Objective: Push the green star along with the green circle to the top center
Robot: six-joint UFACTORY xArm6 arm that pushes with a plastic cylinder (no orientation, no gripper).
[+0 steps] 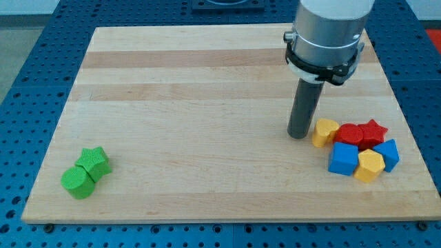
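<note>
The green star (94,162) lies near the board's lower left corner. The green circle (77,182) touches it on its lower left side. My tip (298,136) rests on the board at the view's right, far from both green blocks. It stands just left of a yellow heart-like block (324,131), close to it or touching it.
A cluster of blocks sits at the lower right: the yellow block, a red block (350,134), a red star (373,131), a blue cube (343,159), a yellow hexagon (369,165) and a blue block (388,153). The wooden board (207,83) rests on a blue perforated table.
</note>
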